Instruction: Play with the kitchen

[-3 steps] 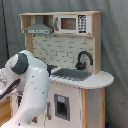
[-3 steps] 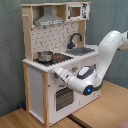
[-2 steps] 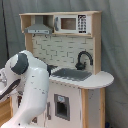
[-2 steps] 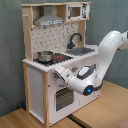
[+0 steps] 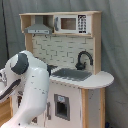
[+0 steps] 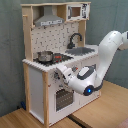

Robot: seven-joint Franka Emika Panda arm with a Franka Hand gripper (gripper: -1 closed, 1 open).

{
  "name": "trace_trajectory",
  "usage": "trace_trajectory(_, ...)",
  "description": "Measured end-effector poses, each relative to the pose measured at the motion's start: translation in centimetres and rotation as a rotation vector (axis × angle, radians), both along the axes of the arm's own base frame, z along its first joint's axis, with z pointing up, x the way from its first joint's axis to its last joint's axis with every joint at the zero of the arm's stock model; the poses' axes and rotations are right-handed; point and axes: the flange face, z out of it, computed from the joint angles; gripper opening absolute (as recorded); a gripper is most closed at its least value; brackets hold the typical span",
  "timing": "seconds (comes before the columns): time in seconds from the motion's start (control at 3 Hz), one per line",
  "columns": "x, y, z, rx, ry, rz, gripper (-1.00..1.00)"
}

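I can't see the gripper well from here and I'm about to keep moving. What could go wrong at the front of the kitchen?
1. In the second exterior view the gripper sits right against the kitchen's front edge, near the knobs, above the oven door; pushing further could jam it or shove the kitchen.
2. A small pot stands on the hob just above; a jolt might knock it off.
3. In the first exterior view the arm hides the contact area, so misalignment could go unnoticed.
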Motion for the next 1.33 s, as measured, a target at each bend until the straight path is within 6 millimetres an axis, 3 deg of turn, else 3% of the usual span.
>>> trace_trajectory(0.33, 0.0, 0.1, 0.0, 0.000, 0.002, 0.005, -1.00)
trace_trajectory(0.67, -0.1, 0.1, 0.0, 0.001, 0.004, 0.010, 1.00)
trace_trajectory(1.0, -1.9, 1.5, -0.3, -0.075, 0.024, 0.083, 1.00)
trace_trajectory(1.33, -4.9, 1.7, -1.3, -0.144, -0.003, 0.088, 1.00)
